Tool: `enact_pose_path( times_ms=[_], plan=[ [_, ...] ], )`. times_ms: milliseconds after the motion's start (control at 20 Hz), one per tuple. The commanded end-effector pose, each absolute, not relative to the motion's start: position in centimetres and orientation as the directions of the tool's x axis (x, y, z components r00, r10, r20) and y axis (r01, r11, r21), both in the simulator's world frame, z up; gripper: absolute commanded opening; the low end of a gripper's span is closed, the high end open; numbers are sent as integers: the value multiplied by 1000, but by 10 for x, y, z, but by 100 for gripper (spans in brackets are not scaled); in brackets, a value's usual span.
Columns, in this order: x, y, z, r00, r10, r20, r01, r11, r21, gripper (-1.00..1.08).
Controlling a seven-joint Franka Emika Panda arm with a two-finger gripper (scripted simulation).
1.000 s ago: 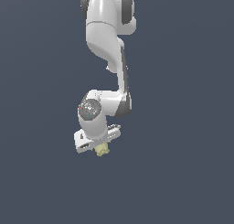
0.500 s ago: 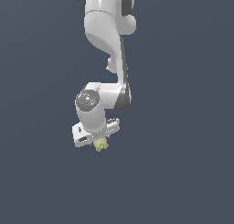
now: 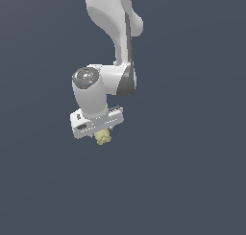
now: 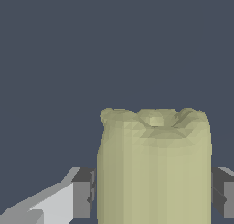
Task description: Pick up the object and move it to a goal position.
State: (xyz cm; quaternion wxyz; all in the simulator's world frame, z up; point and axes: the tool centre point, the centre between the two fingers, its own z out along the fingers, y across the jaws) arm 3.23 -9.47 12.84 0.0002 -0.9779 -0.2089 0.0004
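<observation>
The object (image 3: pixel 103 137) is a small pale yellow-green lumpy chunk hanging just under the white gripper bar in the exterior view. In the wrist view the object (image 4: pixel 154 168) fills the lower middle, ridged and roughly cylindrical. My gripper (image 3: pixel 101 135) is shut on it, a dark pad (image 4: pixel 83 193) pressing each side. The arm reaches down from above, with the hand held in mid-air over the plain dark grey ground. The fingertips themselves are hidden behind the object in the exterior view.
Only flat dark grey ground (image 3: pixel 192 181) surrounds the arm in both views. No other objects, containers or edges show.
The arm has lifted and shifted slightly toward the exterior view's left, carrying the object with it. The grip has stayed shut.
</observation>
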Motion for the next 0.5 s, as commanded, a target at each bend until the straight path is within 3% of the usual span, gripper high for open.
enact_pose_path(
  times_ms=[0, 450],
  plan=[
    [20, -98, 148, 913, 408, 0, 408, -913, 0, -100],
    [-26, -110, 221, 913, 408, 0, 408, -913, 0, -100]
  ],
)
